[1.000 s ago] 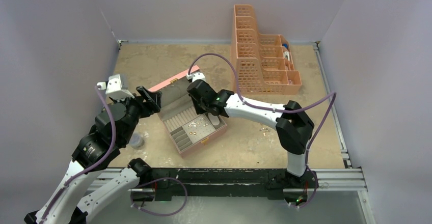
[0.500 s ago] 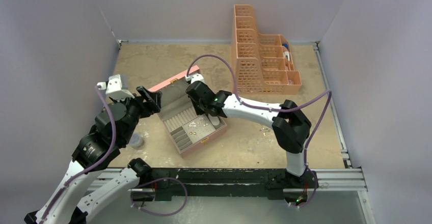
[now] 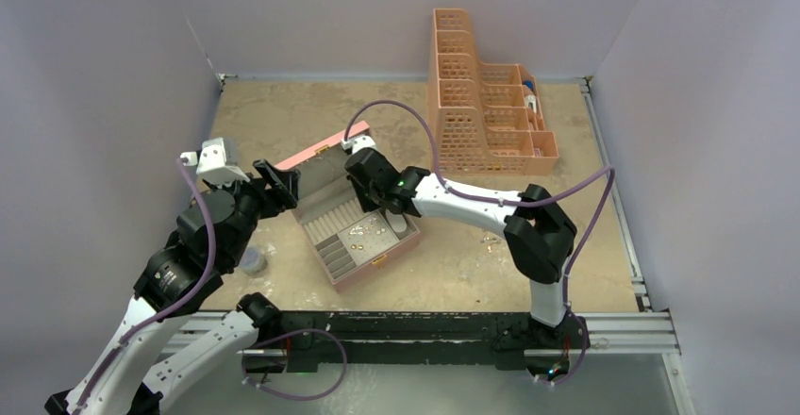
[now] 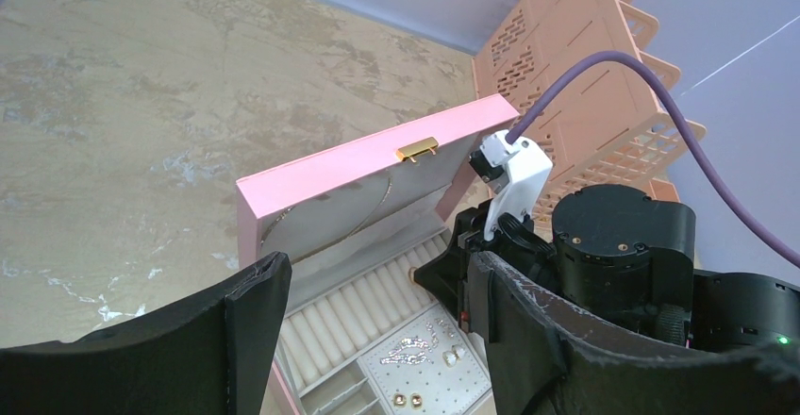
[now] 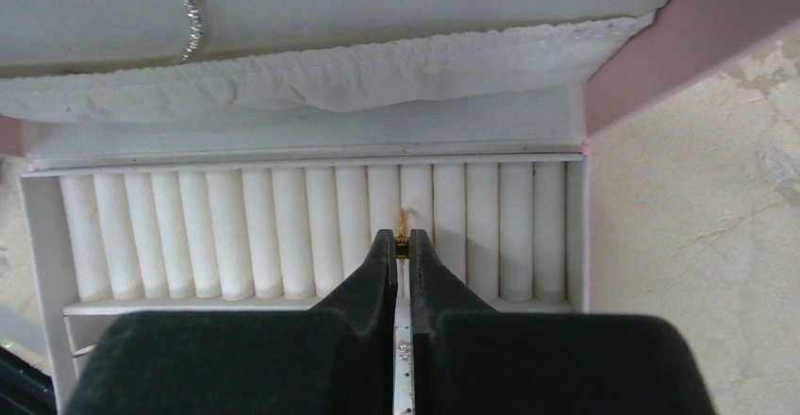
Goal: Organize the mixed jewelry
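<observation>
No lettering, label, brand mark or number can be read in any view. The pink jewelry box (image 4: 368,162) and its gold clasp (image 4: 416,150) are plain, and the peach perforated organizer (image 3: 472,123) shows no print. The small items in its far compartments (image 3: 530,96) may carry markings, but they are too small to tell.

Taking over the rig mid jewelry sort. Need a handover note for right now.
Left gripper: open, empty, beside the pink box.
Right gripper: shut on a tiny gold piece, over the ring rolls.
Done: several pieces lie in the box's tray; a chain sits in the lid.
Left: seat the held piece; a few shiny bits on the table right of the box look unsorted.
</observation>
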Motion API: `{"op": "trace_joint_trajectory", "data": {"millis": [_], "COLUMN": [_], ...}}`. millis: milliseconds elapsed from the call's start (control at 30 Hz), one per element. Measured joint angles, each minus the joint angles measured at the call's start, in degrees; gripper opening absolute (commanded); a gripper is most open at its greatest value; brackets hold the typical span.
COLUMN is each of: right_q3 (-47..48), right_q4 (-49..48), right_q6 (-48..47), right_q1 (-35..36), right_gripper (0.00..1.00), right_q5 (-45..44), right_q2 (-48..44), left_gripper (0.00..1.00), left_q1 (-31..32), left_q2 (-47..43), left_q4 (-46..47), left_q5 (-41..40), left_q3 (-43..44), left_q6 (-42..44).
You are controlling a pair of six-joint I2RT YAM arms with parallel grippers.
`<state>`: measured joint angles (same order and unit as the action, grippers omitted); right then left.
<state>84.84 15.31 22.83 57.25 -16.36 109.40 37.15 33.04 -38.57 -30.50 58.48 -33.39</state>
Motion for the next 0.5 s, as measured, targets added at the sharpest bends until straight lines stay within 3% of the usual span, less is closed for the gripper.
{"op": "trace_joint_trajectory", "data": {"millis": [500], "right_q3": [0.0], "right_q4": [-0.3], "right_q6": [-1.3], "right_q1": [0.0], "right_gripper": [0.0], "right_q5": [0.4], "right_q2": [1.3], "left_gripper": [0.7], "left_q1": [0.0], "left_q2": [0.0], "left_q4": [0.0], "left_q5": [0.0], "left_q3": [0.0], "left_q6": [0.0]}}
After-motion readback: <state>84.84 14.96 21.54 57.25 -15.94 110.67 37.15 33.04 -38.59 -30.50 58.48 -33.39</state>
